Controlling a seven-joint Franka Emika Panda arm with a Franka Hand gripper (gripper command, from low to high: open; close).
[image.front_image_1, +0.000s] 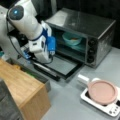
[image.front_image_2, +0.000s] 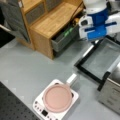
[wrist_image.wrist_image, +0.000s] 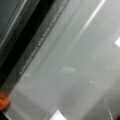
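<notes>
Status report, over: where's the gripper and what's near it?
Gripper hidden behind wrist housing, above open oven door. Teal bowl inside oven. Pink pan on cooktop, apart.

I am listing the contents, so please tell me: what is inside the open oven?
Inside the oven, a teal bowl sits on the rack, with something orange in it that I cannot identify. The robot arm covers the cavity's left part; the hand itself is hidden.

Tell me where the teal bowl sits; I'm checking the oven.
In a front view, the teal bowl sits inside the open toaster oven, on its rack, right of the gripper.
</notes>
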